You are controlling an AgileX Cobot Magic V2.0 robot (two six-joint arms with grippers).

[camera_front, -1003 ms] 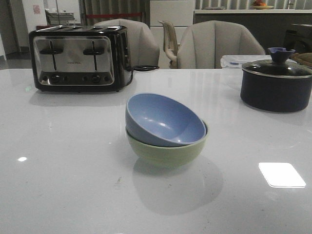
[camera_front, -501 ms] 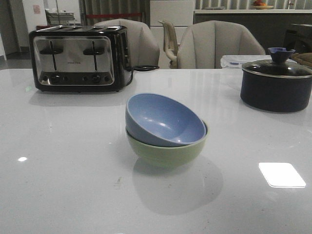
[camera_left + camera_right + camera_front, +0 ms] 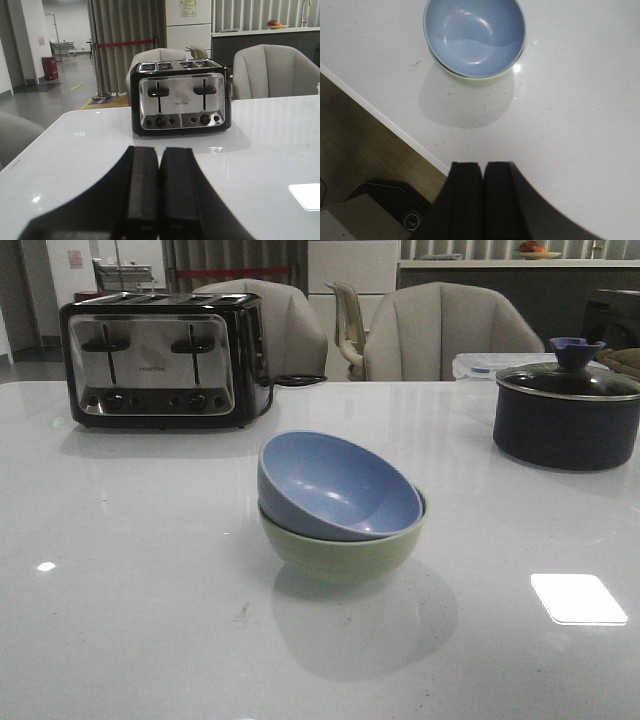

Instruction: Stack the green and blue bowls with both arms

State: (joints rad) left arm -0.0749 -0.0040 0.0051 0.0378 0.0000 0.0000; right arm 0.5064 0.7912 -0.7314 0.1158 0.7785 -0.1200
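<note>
Blue bowl (image 3: 338, 485) nested tilted in green bowl (image 3: 340, 545), table centre. Toaster (image 3: 160, 360) at 10 o'clock, apparently untouched. Left gripper (image 3: 159, 195) and right gripper (image 3: 482, 200) both closed, empty.

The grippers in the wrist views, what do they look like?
Both look alike: the left gripper and right gripper each show two flat, blocky matte-black fingers with squared tips, widening into a dark body. No cables, markings or coloured pads are visible. The arms themselves are out of view.

1. Front view looks level across the counter (image 3: 120, 620) toward 12 o'clock.
2. Left wrist view sits low, facing the toaster (image 3: 180, 97), shared with front.
3. Right wrist view looks steeply down on the stacked bowls (image 3: 475, 37), also shared.
</note>
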